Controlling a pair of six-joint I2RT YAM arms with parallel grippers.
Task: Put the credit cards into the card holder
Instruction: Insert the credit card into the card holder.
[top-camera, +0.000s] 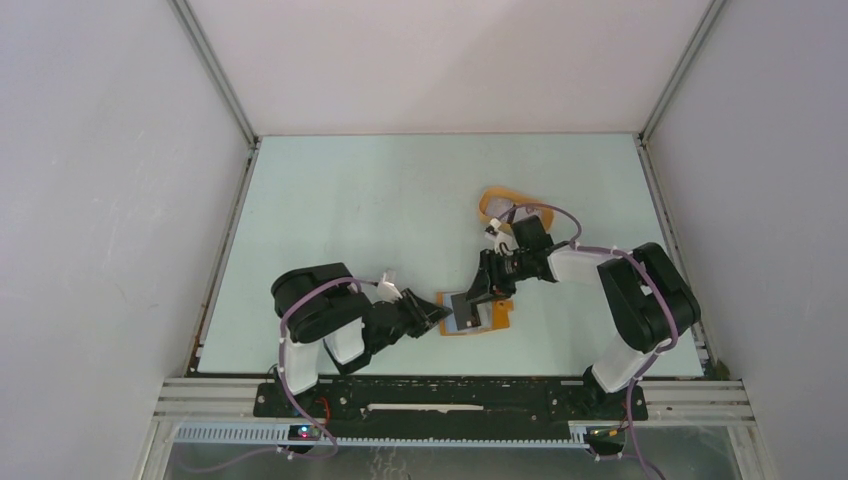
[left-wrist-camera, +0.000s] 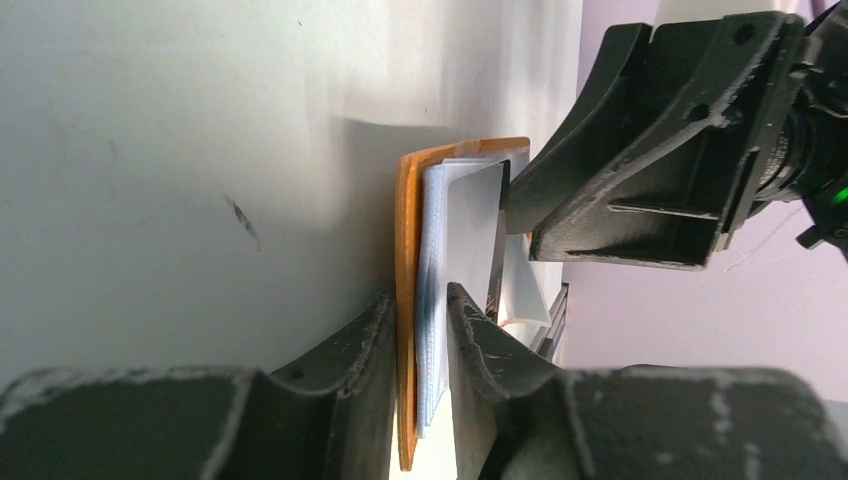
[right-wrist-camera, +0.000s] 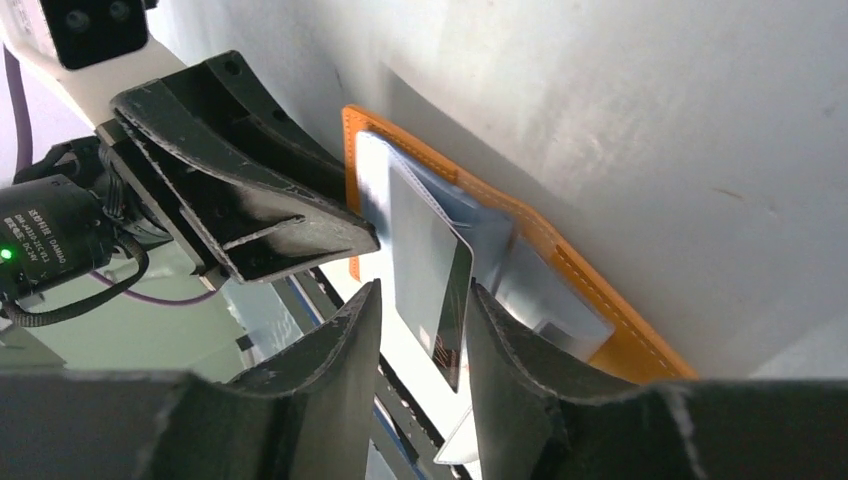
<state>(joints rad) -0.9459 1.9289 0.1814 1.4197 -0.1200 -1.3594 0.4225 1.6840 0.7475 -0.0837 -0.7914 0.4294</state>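
White walls (top-camera: 420, 60) enclose a pale green worktop (top-camera: 400, 200). Near its front edge the card holder (top-camera: 500, 318) lies open and flat, its long axis running left to right. It is orange-brown with pale stitching along the rim. The left tool (left-wrist-camera: 415, 305) is clamped on the holder's left end, with the pale cards (left-wrist-camera: 432, 300) pinched inside. A dark grey card (right-wrist-camera: 425, 255) sits slanted over them, partly tucked in. The right tool (right-wrist-camera: 425, 295) straddles it with its jaws apart. White print on the motor (right-wrist-camera: 45, 235) is too small to read. An oval orange tray (top-camera: 497, 203) sits farther back.
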